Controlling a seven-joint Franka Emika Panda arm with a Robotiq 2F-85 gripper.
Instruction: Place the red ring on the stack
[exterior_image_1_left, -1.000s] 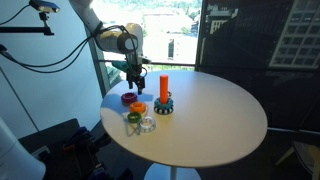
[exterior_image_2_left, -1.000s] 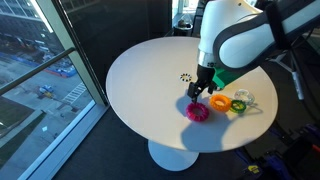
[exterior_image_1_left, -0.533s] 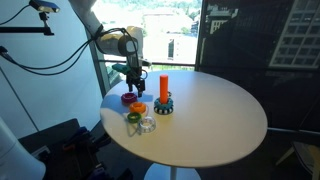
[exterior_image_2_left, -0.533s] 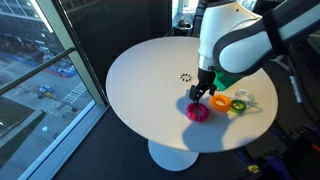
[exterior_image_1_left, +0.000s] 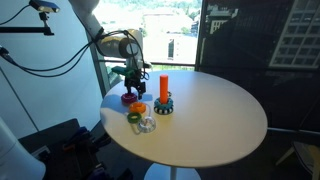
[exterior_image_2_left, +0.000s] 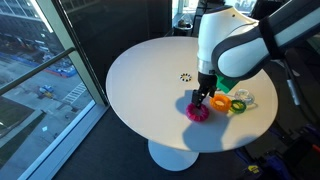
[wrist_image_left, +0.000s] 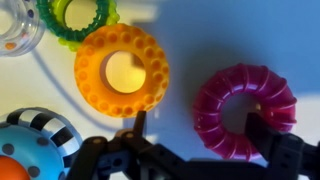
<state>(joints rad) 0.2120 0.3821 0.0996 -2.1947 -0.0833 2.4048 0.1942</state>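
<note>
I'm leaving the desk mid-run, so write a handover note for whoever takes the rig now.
Gripper: open, low over the red ring, holding nothing; in the wrist view its jaws straddle one side of it.
Red ring lies flat on the table beside the orange ring.
Stack stands nearby, peg bare above its base ring.
Done: approach.
Left: grasp, lift, thread onto the peg.

The Franka arm wears smooth, rounded white shells that shine in the window light, with dark bands at the joints. In an exterior view its wrist looks grey-white with a black collar. The hand is black, and the wrist view shows its two fingers as matte black angular bars.
</note>
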